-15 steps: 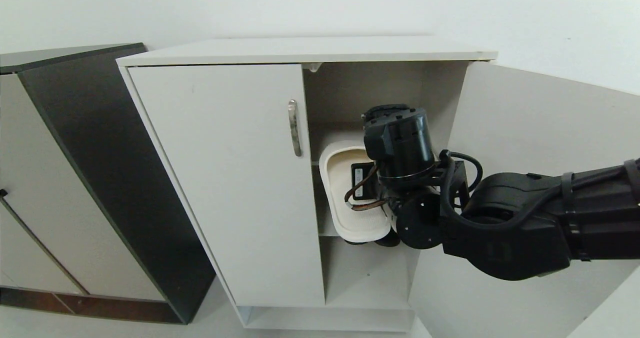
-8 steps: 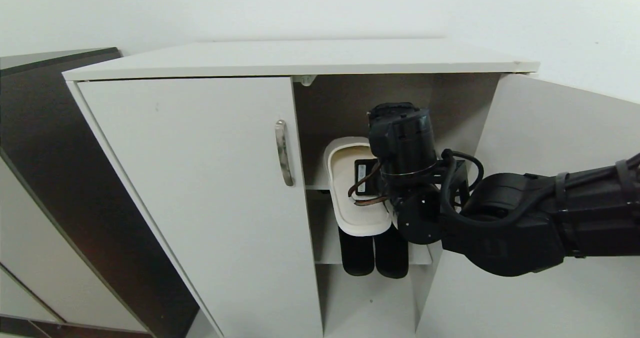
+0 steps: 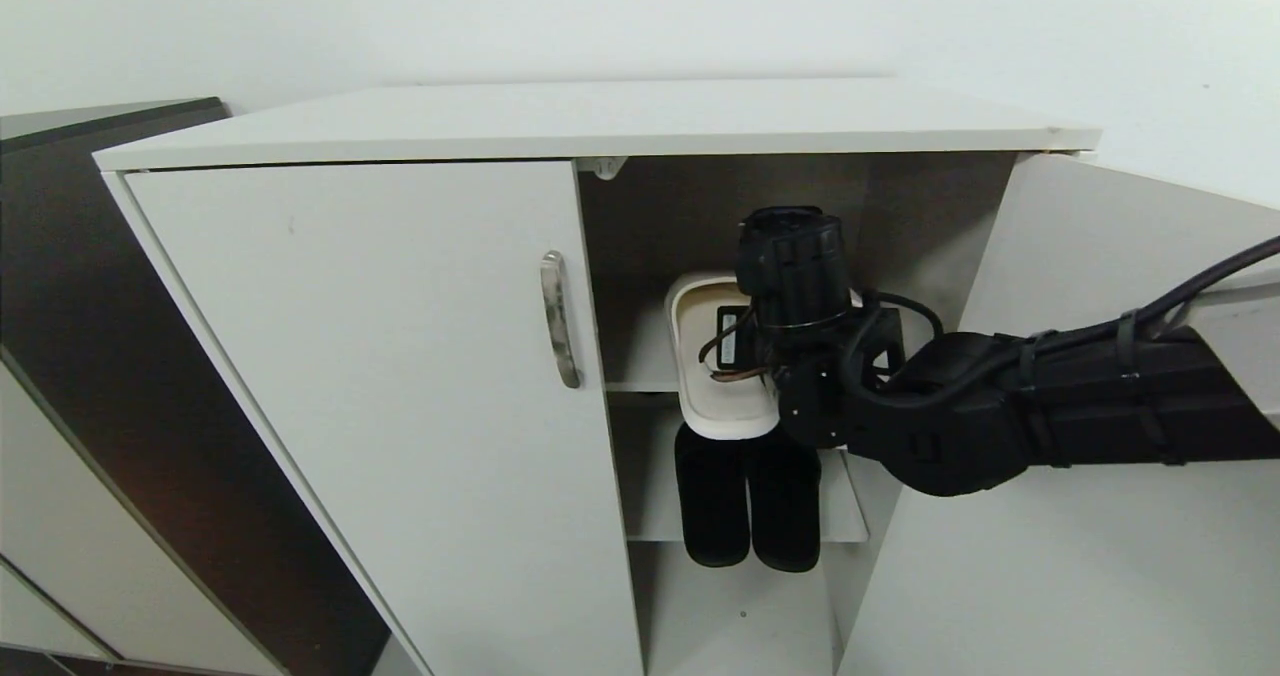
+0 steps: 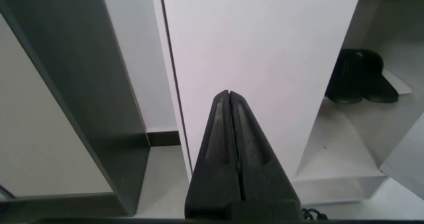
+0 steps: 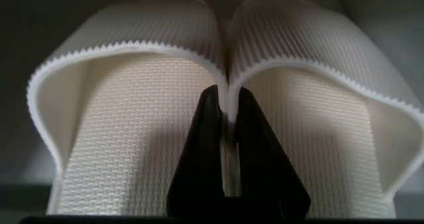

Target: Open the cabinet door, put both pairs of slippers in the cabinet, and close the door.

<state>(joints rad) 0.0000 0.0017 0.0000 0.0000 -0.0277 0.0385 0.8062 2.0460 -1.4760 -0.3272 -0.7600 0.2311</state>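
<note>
My left end effector (image 4: 228, 97) hangs low in front of the cabinet's shut left door (image 3: 380, 376), its fingers pressed together on nothing. The right door (image 3: 1100, 246) stands swung wide open, and my right arm reaches past it into the open compartment. My right end effector (image 5: 227, 103) is clamped on the white slippers (image 3: 712, 401), pinching the inner edges of the two straps together so the pair hangs as one. I see the pair at the level of the upper shelf (image 3: 640, 381), heels toward me; I cannot tell whether it rests on the board. Below, the black slippers (image 3: 745, 501) lie side by side on the middle shelf (image 3: 845, 526), heels overhanging its front edge. Left of the cabinet (image 3: 600, 116) stands a dark cabinet (image 3: 100, 256).
</note>
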